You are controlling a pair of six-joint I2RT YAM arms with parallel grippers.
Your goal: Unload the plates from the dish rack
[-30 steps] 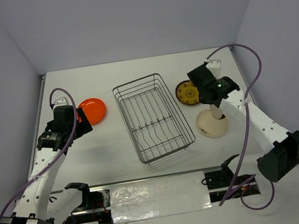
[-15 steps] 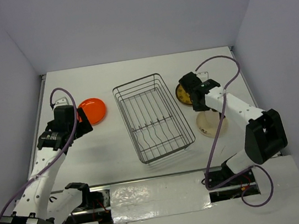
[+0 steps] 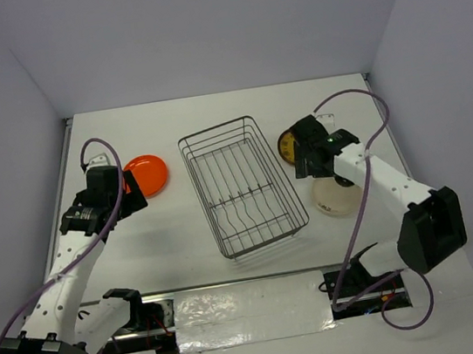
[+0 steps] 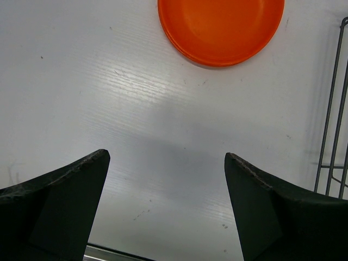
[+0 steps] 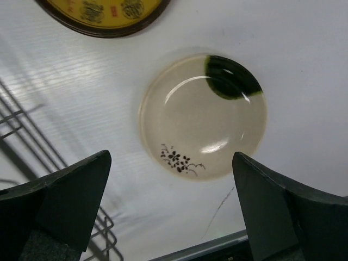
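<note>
The wire dish rack (image 3: 242, 185) stands in the middle of the table with nothing in it. An orange-red plate (image 3: 148, 173) (image 4: 220, 27) lies flat to its left. My left gripper (image 3: 130, 195) (image 4: 166, 157) hovers open just near of that plate, nothing between its fingers. To the right of the rack lie a mustard-brown plate (image 3: 288, 145) (image 5: 103, 16) and a cream plate (image 3: 338, 196) (image 5: 204, 117) with a green patch and a dark flower sprig. My right gripper (image 3: 308, 162) (image 5: 171, 156) hangs open above the cream plate's left edge, holding nothing.
Rack wires (image 4: 331, 109) run along the right edge of the left wrist view. The rack's corner and shadow (image 5: 22, 125) show at the lower left of the right wrist view. Grey walls close the table at the back and both sides.
The right arm has swung and refolded, bringing its gripper a little left and nearer, between the mustard and cream plates. The left arm and all plates stay put.
</note>
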